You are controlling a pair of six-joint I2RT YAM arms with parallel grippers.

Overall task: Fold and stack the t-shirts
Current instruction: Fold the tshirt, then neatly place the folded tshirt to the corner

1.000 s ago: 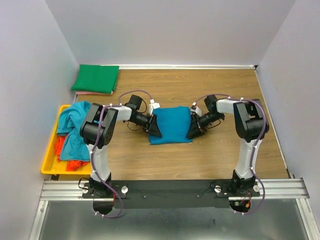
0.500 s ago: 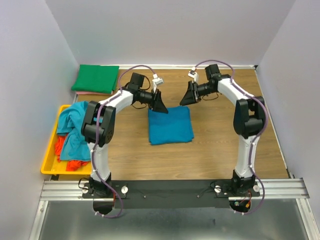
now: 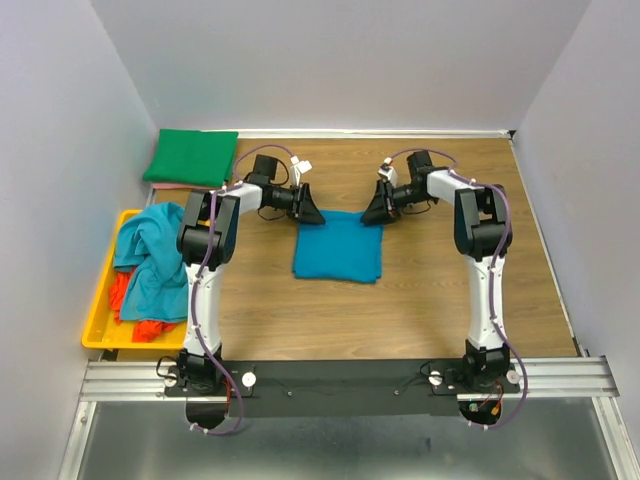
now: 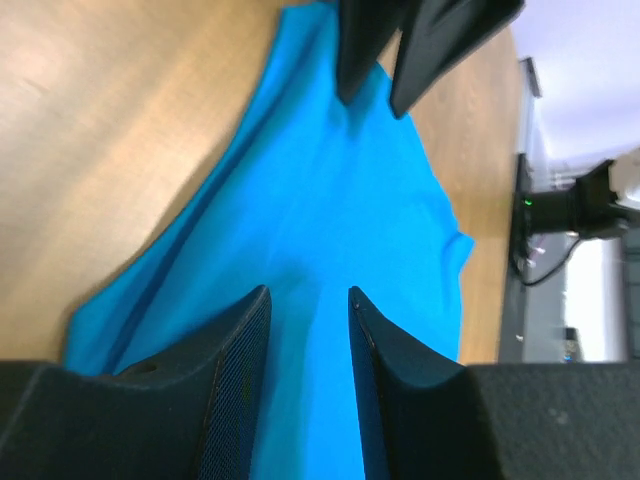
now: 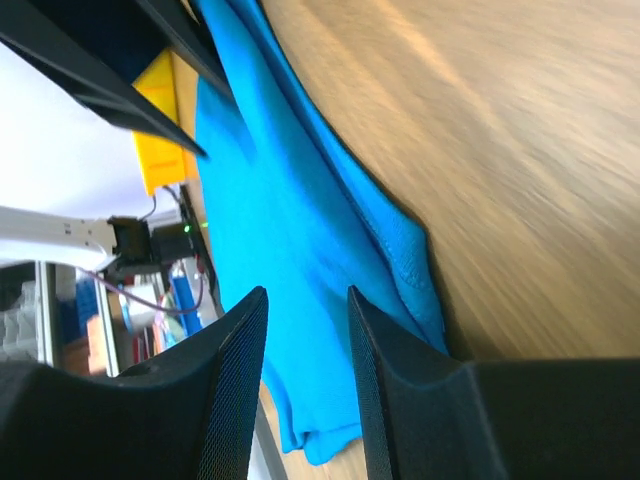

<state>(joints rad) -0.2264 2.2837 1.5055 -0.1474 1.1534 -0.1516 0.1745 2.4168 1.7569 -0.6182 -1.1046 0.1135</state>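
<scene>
A folded blue t-shirt [image 3: 338, 250] lies flat on the wooden table [image 3: 420, 300], at its middle. My left gripper [image 3: 309, 213] is at the shirt's far left corner and my right gripper [image 3: 373, 212] is at its far right corner. In the left wrist view my left gripper [image 4: 305, 292] is open, with blue cloth [image 4: 330, 200] showing between the fingers. In the right wrist view my right gripper [image 5: 305, 292] is also open over the blue shirt [image 5: 270, 200]. A folded green t-shirt [image 3: 192, 157] lies at the far left corner.
A yellow bin [image 3: 100, 335] at the left edge holds a crumpled teal shirt [image 3: 150, 250] and an orange garment [image 3: 150, 328]. A pink cloth edge [image 3: 185, 186] shows under the green shirt. Purple-grey walls close in the table on three sides.
One second ago both grippers were at the blue shirt's left and right sides. They rose and moved away from me, and now sit low at its far corners. The shirt stays folded.
</scene>
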